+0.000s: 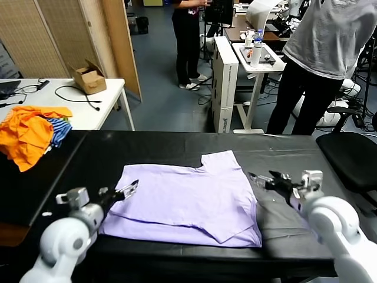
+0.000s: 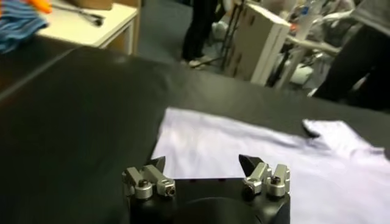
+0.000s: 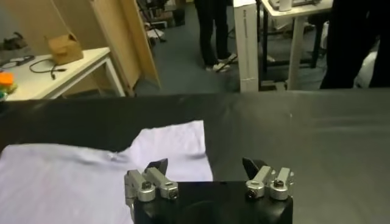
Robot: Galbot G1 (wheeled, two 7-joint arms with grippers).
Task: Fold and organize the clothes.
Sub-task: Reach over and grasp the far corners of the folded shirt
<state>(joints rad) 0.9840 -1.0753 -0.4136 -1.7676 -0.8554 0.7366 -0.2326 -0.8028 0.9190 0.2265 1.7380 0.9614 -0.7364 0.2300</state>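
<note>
Both open grippers' fingers (image 1: pixel 131 188) flank the lavender T-shirt (image 1: pixel 188 197), untouched.

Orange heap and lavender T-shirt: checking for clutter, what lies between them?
A blue striped cloth, then bare black table, in the head view, separate the orange heap from the lavender T-shirt.

The right gripper (image 3: pixel 206 165) hovers with jaws spread wide above the black table (image 3: pixel 304 131). Just beyond its fingertips lies the lavender T-shirt (image 3: pixel 73 176), flat, one sleeve reaching toward the table's far edge.
</note>
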